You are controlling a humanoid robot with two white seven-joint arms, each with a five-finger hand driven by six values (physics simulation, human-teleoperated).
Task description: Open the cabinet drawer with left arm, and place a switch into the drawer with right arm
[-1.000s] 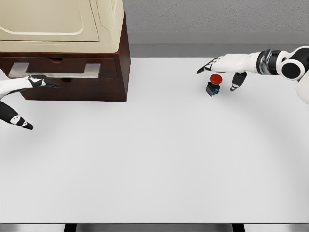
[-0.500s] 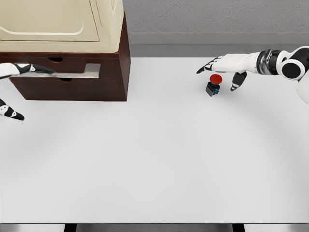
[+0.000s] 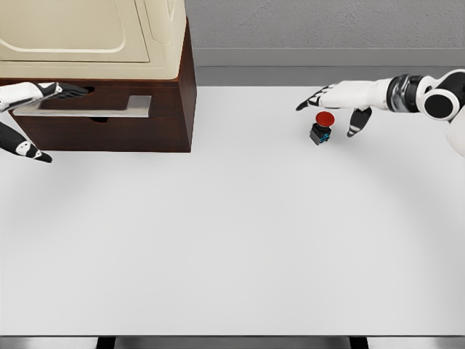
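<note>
In the upper left of the frame, my left hand is reaching in from the left edge toward the dark brown cabinet. Its fingers are lying spread and holding nothing: the upper ones are stretching across the top of the drawer front, just above the left end of the flat grey handle, while the thumb is hanging apart below, at the frame's left edge. Whether the upper fingertips are actually touching the handle I cannot tell. A cream-coloured box is sitting on top of the cabinet.

In the upper right, my right hand is hovering over the white table, palm down, fingers fanned wide and gripping nothing. The switch, a red push-button on a small dark base, is standing upright on the table just below that hand, between the pointing forefinger and the drooping thumb, well apart from the cabinet.
</note>
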